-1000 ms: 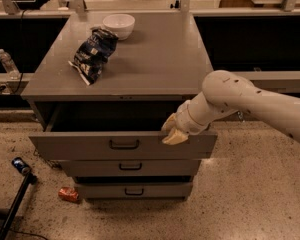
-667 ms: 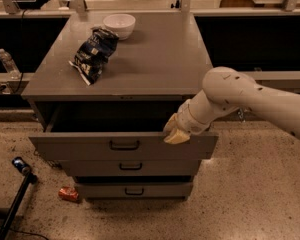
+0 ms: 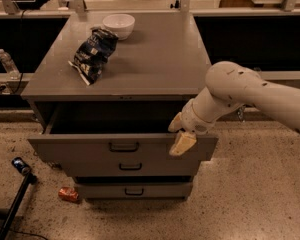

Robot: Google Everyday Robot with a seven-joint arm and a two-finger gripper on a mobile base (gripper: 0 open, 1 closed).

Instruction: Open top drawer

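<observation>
Top drawer (image 3: 75, 148), wide grey metal with one dark bar handle, stands pulled well out of the grey cabinet, nearest of three drawers! On its right front edge sits the cream two-finger gripper (image 3: 179, 133), jaws opening wide at the panel's rim. Below, two shallower grey drawers (image 3: 155, 167) sit further in, one small orange can (image 3: 68, 194) on the floor beside them. Further back, the flat grey cabinet top (image 3: 160, 59) carries one dark crumpled snack bag (image 3: 94, 53), then one white round bowl (image 3: 118, 25).
</observation>
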